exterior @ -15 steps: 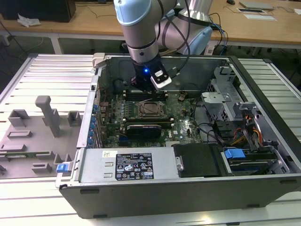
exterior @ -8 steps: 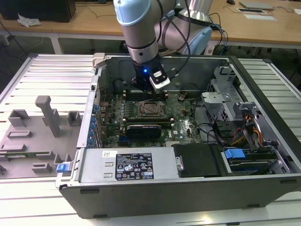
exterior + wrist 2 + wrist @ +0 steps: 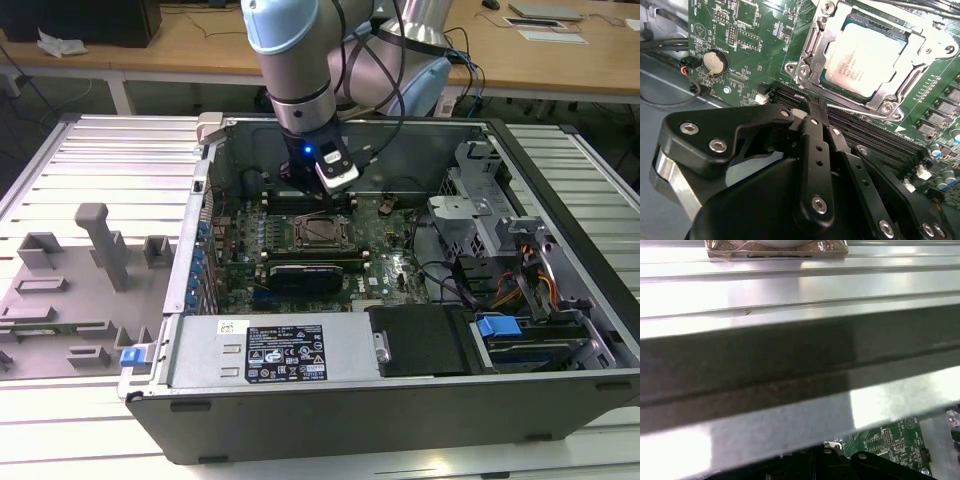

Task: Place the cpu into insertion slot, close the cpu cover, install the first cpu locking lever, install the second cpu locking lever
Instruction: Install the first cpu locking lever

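Though crowded with cables and drive bays, easy enough to read: a computer case (image 3: 400, 425) lying open on a slatted metal table (image 3: 100, 150); reaching down into it from the far side, the arm (image 3: 290, 60); along the near wall, a grey power supply (image 3: 280, 350); on the floor of the case, the green motherboard (image 3: 395, 265).

In the second wrist view, the gripper (image 3: 810, 105) clenched, fingers (image 3: 812, 150) drawn together with nothing visible between them; tips low over the long black memory slots (image 3: 865, 135), right at the edge of the insertion slot (image 3: 796, 70). Over that slot, the cpu cover (image 3: 814, 47) folded down flat; through its window, the cpu (image 3: 865, 60) seated square, pale top up. By the look of it, then: first two steps done.

Smallest of all, a thin wire lever (image 3: 860, 111) along the socket edge nearest the fingertips; touching the tips or just beside them, cannot tell; hooked down or merely lying there, cannot tell either. Judged from this: the two levers probably what is left, with work at one of them; nothing of the other clear enough to call.
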